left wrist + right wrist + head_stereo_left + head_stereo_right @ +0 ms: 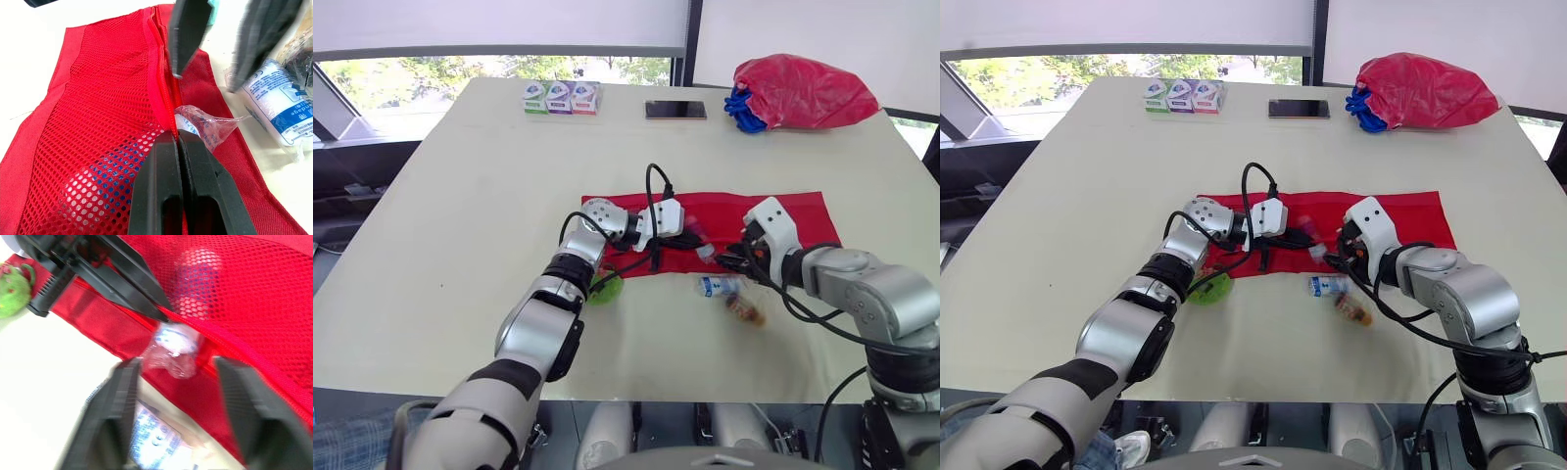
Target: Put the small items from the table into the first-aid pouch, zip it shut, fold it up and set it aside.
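The red first-aid pouch (773, 217) lies unfolded flat on the white table (460, 215), with its mesh pocket (98, 112) facing up. My left gripper (688, 236) is shut on the pouch's zipper edge (164, 98), holding the pocket's mouth. A small clear-wrapped item (203, 125) lies half inside that mouth. My right gripper (177, 363) is open just above this item, one finger on each side. A white bandage roll (717, 286) and a brown packet (749, 311) lie on the table just in front of the pouch. A green item (604, 290) sits by my left forearm.
Three small boxes (561, 98) and a phone (675, 110) lie at the far edge. A red plastic bag (808, 90) with blue gloves (741, 108) sits at the far right. A black cable (651, 196) loops over my left wrist.
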Available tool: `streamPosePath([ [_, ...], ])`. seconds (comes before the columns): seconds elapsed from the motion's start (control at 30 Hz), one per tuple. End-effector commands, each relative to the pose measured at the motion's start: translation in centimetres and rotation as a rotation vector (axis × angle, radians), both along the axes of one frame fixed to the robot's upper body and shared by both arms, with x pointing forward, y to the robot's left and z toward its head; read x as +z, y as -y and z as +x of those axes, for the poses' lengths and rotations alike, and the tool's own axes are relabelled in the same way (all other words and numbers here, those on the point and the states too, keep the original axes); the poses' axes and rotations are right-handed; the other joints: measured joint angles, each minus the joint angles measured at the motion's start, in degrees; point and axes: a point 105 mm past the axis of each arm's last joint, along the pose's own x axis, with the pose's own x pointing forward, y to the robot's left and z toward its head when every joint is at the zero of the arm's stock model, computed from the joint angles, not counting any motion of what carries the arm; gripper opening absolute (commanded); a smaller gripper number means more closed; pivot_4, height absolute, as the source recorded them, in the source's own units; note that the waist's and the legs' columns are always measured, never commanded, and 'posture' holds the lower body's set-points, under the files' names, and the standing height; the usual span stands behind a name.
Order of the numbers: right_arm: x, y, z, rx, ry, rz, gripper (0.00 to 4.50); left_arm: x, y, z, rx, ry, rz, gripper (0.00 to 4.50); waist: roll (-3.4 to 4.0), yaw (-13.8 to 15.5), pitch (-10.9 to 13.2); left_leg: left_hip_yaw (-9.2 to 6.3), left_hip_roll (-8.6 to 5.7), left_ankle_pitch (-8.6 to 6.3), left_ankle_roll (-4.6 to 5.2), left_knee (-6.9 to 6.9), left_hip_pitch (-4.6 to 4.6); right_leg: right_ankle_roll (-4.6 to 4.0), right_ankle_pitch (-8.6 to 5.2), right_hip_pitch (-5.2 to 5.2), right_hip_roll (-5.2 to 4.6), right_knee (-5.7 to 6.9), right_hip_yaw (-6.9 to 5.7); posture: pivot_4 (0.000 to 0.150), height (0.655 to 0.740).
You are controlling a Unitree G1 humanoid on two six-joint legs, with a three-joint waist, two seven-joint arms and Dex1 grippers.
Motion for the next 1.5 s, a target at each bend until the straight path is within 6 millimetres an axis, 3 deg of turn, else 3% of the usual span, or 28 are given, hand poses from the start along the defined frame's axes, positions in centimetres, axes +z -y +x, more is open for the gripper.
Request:
streamPosePath([
  [0.03,-0.1,-0.9,0.5,0.018,0.051,0.0,0.11,0.8,0.5,0.0,-0.024,0.039,0.005,0.0,0.0,0.0,0.0,0.0,0.0,0.0,0.0,0.0,0.0,0.0,0.0,0.0,0.0,0.0,0.0,0.15,0.74],
  [0.33,-1.2,-3.3,2.8,-0.004,0.114,0.011,0.11,0.9,1.0,-0.3,-0.049,0.042,0.002,0.0,0.0,0.0,0.0,0.01,-0.01,0.0,0.0,0.01,0.0,0.0,0.0,0.0,0.0,0.01,0.0,0.15,0.74],
  [0.5,-0.3,-4.2,4.4,-0.033,0.22,0.06,0.11,0.8,1.0,-0.5,-0.055,0.041,0.003,0.0,-0.01,-0.1,0.0,0.03,-0.02,0.0,-0.01,0.02,-0.01,0.0,0.0,0.0,0.01,0.0,0.0,0.15,0.74],
  [0.7,-0.1,-5.2,4.9,-0.022,0.303,0.108,0.11,0.6,0.9,-0.6,-0.058,0.036,0.005,0.0,-0.01,0.0,0.0,0.04,-0.01,0.01,-0.01,0.01,0.01,0.0,0.0,0.0,0.02,0.01,0.01,0.15,0.74],
  [0.93,-0.5,-4.1,4.0,0.013,0.302,0.075,0.11,0.4,0.6,-0.5,-0.051,0.037,0.016,0.0,-0.01,0.1,0.0,0.05,-0.02,0.01,-0.01,0.01,-0.01,0.0,0.0,0.0,0.01,-0.02,0.02,0.15,0.74],
  [1.17,0.3,-2.3,0.6,0.16,0.32,0.054,0.11,0.8,0.2,0.2,-0.014,0.048,0.015,0.0,0.0,0.1,0.0,0.04,-0.01,0.0,0.0,0.01,-0.02,0.0,0.0,0.0,0.01,-0.04,0.01,0.15,0.74],
  [1.37,3.4,1.7,-1.9,0.21,0.474,0.105,0.11,0.9,-0.3,0.6,0.015,0.052,0.013,0.0,-0.01,0.2,0.0,0.03,-0.01,0.0,0.0,0.02,-0.01,0.01,0.0,0.02,0.01,-0.04,0.01,0.15,0.74],
  [1.5,4.4,4.8,-3.7,0.251,0.484,0.151,0.11,0.8,-0.4,0.6,0.016,0.051,0.013,0.0,-0.02,0.3,0.0,0.03,-0.01,0.0,0.0,0.04,0.0,0.01,0.0,0.05,0.02,-0.03,0.01,0.15,0.74],
])
